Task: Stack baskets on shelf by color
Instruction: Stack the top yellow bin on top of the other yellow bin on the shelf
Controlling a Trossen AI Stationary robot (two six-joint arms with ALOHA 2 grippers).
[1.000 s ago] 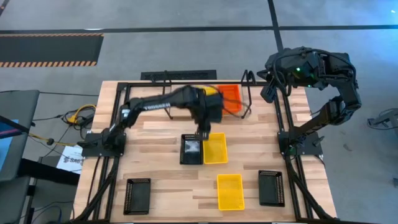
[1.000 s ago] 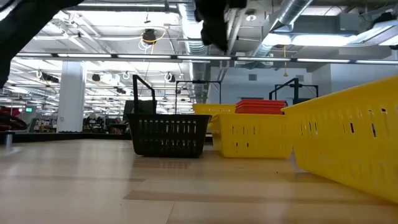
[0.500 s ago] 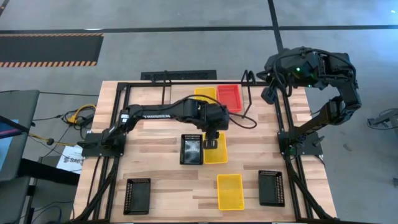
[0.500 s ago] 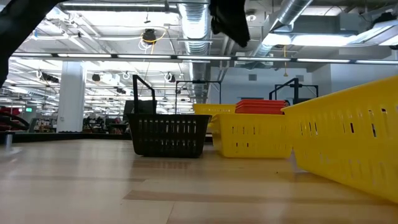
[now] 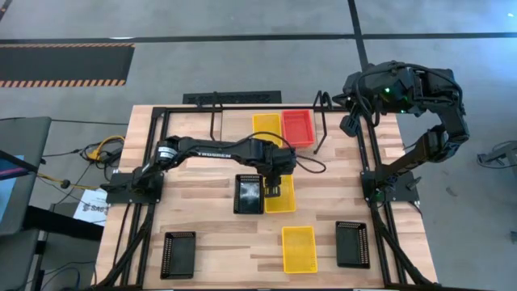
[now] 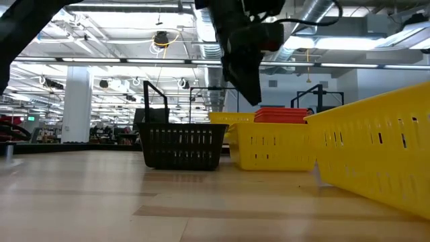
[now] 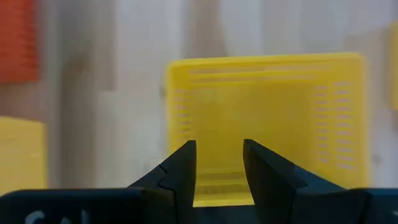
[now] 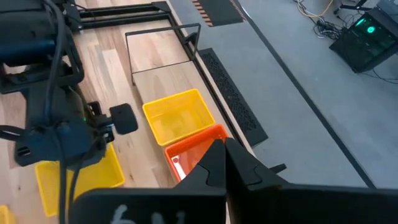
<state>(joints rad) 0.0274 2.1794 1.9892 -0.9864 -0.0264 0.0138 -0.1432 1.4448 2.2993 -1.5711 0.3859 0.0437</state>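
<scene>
Pale wooden planks form the table (image 5: pixel 210 210), which stands on a grey concrete floor and carries a black metal frame along its sides.

Nearest the front edge, seen from above, lie three baskets in a row: a black one (image 5: pixel 178 255) at the left, a yellow one (image 5: pixel 298 248) in the middle, and another black one (image 5: pixel 352 244) at the right. All are shallow rectangular trays with slotted mesh walls.

Farther in, at the table's middle, a black basket (image 5: pixel 248 193) and a yellow basket (image 5: pixel 280 194) sit side by side, touching or nearly so. The left gripper (image 5: pixel 272 183) hangs over this yellow basket, its arm reaching in from the left side of the table. In the left wrist view its two dark fingers (image 7: pixel 180 171) stand apart with a gap between them, holding nothing, and the yellow basket (image 7: pixel 264 124) lies directly below and ahead of them, its open top facing the camera. Whether the fingertips touch the basket cannot be told.

At the far edge stands the shelf (image 5: pixel 323 121), a low rack of thin black rod with upright looped ends. On it sit a yellow basket (image 5: pixel 266 125) and, just to its right, a red basket (image 5: pixel 297 127).

The right gripper (image 5: pixel 349 123) waits raised beyond the shelf's right end, fingers closed and empty.
</scene>
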